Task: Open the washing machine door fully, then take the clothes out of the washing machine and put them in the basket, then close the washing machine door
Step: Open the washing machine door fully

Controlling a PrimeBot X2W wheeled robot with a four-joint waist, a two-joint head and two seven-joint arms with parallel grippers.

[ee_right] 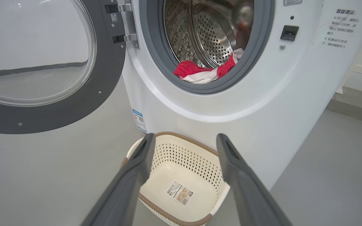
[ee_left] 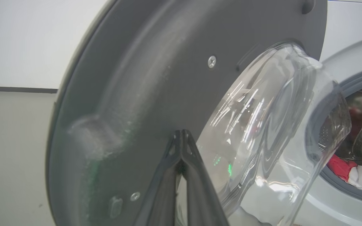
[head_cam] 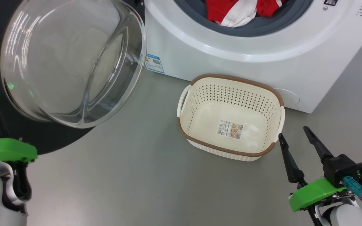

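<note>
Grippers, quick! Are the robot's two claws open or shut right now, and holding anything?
Left gripper: shut, holding nothing.
Right gripper: open, empty.

washing machine (head_cam: 262, 47) top cut off, clothes (head_cam: 231, 12) partly cropped; blue label (head_cam: 153, 63) print unreadable

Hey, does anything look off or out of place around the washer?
Nothing looks spilled or broken. The basket stands upright on the floor before the washing machine, holding just a label sticker. The washing machine door hangs open. The clothes sit bunched at the drum's front, partly over the grey gasket.
</note>
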